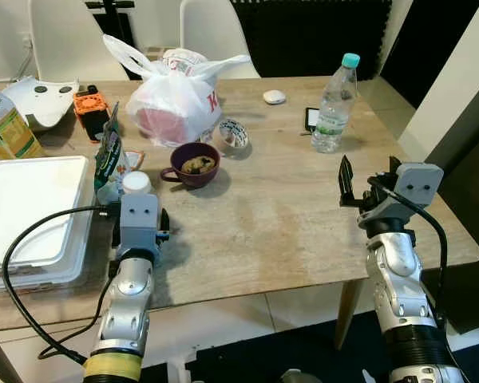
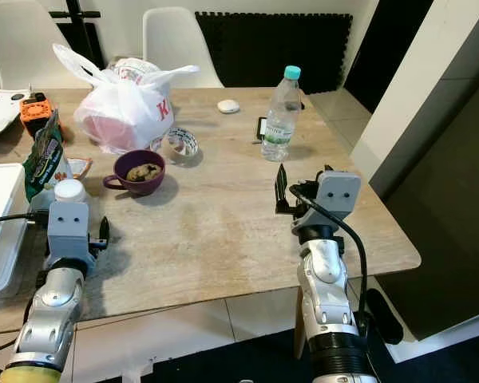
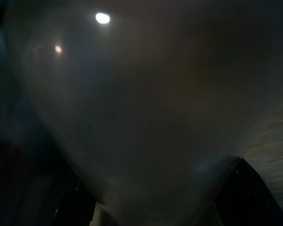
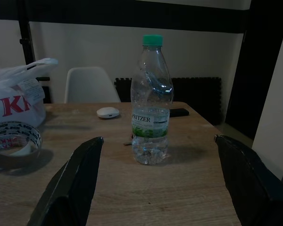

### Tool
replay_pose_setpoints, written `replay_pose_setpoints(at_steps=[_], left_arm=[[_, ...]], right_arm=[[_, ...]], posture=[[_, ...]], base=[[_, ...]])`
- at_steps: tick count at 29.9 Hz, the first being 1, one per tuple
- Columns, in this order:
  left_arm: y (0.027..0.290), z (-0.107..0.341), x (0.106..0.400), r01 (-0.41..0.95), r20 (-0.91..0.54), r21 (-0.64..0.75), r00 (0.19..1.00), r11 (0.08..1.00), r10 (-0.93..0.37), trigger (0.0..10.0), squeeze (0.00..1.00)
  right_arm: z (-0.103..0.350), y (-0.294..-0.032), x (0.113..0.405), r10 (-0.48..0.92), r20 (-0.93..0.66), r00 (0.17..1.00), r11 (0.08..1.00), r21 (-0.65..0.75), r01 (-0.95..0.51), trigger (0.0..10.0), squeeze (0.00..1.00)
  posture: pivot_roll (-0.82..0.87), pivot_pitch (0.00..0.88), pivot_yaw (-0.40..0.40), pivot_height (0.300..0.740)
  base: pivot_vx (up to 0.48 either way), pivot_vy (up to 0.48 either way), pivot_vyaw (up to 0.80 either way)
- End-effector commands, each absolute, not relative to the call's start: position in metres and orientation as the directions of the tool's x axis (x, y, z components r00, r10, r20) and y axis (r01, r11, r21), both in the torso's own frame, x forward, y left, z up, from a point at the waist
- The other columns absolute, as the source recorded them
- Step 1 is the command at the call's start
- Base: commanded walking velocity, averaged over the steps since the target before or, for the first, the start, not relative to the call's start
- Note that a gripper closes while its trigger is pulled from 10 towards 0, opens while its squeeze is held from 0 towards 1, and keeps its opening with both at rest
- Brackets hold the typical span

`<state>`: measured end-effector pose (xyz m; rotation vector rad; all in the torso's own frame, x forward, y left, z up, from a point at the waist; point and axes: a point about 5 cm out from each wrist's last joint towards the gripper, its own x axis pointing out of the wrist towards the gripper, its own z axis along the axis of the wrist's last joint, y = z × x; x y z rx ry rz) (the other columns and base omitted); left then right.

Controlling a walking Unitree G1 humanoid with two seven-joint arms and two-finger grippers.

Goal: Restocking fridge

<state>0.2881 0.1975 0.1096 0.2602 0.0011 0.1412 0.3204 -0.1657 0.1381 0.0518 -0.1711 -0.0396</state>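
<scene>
Starting at your far left, a white lidded tray sits on the desk, with a juice carton behind it. Your left tool sits low at the desk's near edge, right up against a small white-capped bottle beside a green snack packet; its wrist view is dark and blocked by something pale, so you cannot tell whether it is clenched or released. Moving along, a purple cup holds some food, a roll of tape lies behind it, and a tied white plastic bag bulges beyond. The water bottle, clear with a green cap and green label, stands upright well toward the far right of the desk, near a phone. Your right tool hovers released, fingers spread wide, aimed squarely at that bottle but still short of it. You look to be in the reach step of picking up an item for the fridge. Next, advance the right tool until the fingers straddle the bottle's body, then close gently; thin plastic will likely flex.
</scene>
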Motion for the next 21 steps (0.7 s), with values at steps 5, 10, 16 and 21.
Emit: replay_pose_setpoints(at_steps=[5, 10, 16, 21], left_arm=[[0.168, 0.146, 0.299, -0.081, 0.181, 0.311, 0.983, 0.947, 0.024, 10.0, 0.0], [0.147, 0.178, 0.31, 0.015, 0.278, 0.364, 0.953, 0.931, -0.124, 10.0, 0.0], [0.137, 0.21, 0.316, 0.099, 0.332, 0.429, 0.907, 0.898, -0.259, 10.0, 0.0], [0.133, 0.225, 0.319, 0.105, 0.359, 0.486, 0.881, 0.868, -0.307, 10.0, 0.0]], right_arm=[[0.177, -0.158, 0.323, 0.101, 0.276, 0.956, 0.989, 0.074, -0.126, 10.0, 0.0], [0.227, -0.13, 0.313, 0.374, 0.413, 0.83, 0.903, 0.042, -0.428, 10.0, 0.0], [0.259, -0.102, 0.301, 0.56, 0.48, 0.676, 0.782, -0.036, -0.622, 10.0, 0.0], [0.262, -0.088, 0.294, 0.65, 0.466, 0.6, 0.701, -0.061, -0.711, 10.0, 0.0]], posture=[[-0.01, 0.051, -0.083, 0.74], [-0.03, 0.05, -0.083, 0.74], [-0.03, 0.044, -0.081, 0.74], [-0.02, 0.041, -0.083, 0.74]], base=[[0.0, 0.0, 0.0], [0.0, 0.0, 0.0], [0.0, 0.0, 0.0], [0.0, 0.0, 0.0]])
